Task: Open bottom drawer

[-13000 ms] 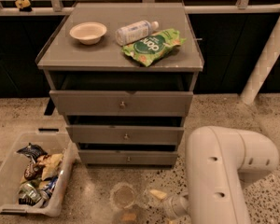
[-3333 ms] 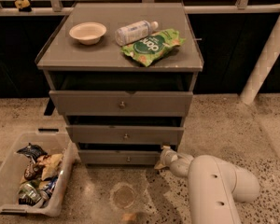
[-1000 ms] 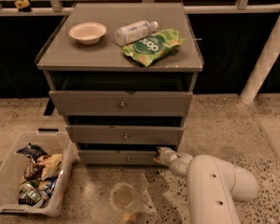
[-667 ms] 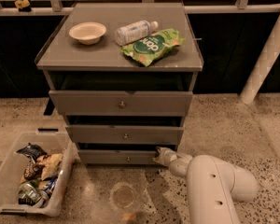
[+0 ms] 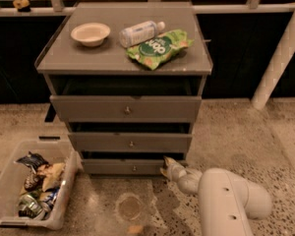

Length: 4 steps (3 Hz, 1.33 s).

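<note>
The bottom drawer (image 5: 123, 167) is the lowest, slimmest grey front of the cabinet, with a small round knob (image 5: 134, 168) at its centre. Its front stands a little proud of the cabinet, with a dark gap above it. My gripper (image 5: 165, 166) is low near the floor at the right end of this drawer front, right of the knob, pointing left toward it. The white arm (image 5: 226, 200) fills the lower right of the camera view.
On the cabinet top (image 5: 88, 58) sit a beige bowl (image 5: 90, 33), a plastic bottle (image 5: 140, 32) and a green snack bag (image 5: 157, 48). A clear bin of wrappers (image 5: 27, 191) stands on the floor at left. A white post (image 5: 280, 53) rises at right.
Thirteen seconds ago the gripper was low in front of the cabinet; it has since come over to the bottom drawer's right end. Over the last second it has moved a little.
</note>
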Tool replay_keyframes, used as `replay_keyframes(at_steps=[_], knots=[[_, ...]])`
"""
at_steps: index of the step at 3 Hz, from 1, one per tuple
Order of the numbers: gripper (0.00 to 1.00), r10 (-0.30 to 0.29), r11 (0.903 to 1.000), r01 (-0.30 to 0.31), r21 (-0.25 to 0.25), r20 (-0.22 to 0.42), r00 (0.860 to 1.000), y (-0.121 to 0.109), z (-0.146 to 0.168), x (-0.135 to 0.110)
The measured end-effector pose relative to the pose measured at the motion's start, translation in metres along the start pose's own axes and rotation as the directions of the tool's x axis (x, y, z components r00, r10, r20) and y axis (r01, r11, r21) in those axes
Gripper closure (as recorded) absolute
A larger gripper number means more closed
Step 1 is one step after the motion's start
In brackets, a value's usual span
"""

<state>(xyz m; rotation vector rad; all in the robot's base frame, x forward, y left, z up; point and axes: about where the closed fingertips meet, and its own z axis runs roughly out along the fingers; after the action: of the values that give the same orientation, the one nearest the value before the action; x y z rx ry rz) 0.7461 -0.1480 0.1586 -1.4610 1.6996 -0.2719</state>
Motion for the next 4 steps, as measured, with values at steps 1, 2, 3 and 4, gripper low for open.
replay_keyframes(at_steps=[1,2,3,4], knots=[[1.00,0.008,1.0000,-0.008,-0.004,0.004,1.000,0.012,-0.005,-0.001],[1.00,0.008,1.0000,-0.008,-0.004,0.005,1.000,0.012,-0.005,-0.001],[1.00,-0.003,0.9998,0.003,-0.019,0.000,1.000,0.014,-0.005,-0.002],[1.00,0.021,0.9994,-0.021,-0.026,0.007,1.000,0.028,-0.009,-0.002]])
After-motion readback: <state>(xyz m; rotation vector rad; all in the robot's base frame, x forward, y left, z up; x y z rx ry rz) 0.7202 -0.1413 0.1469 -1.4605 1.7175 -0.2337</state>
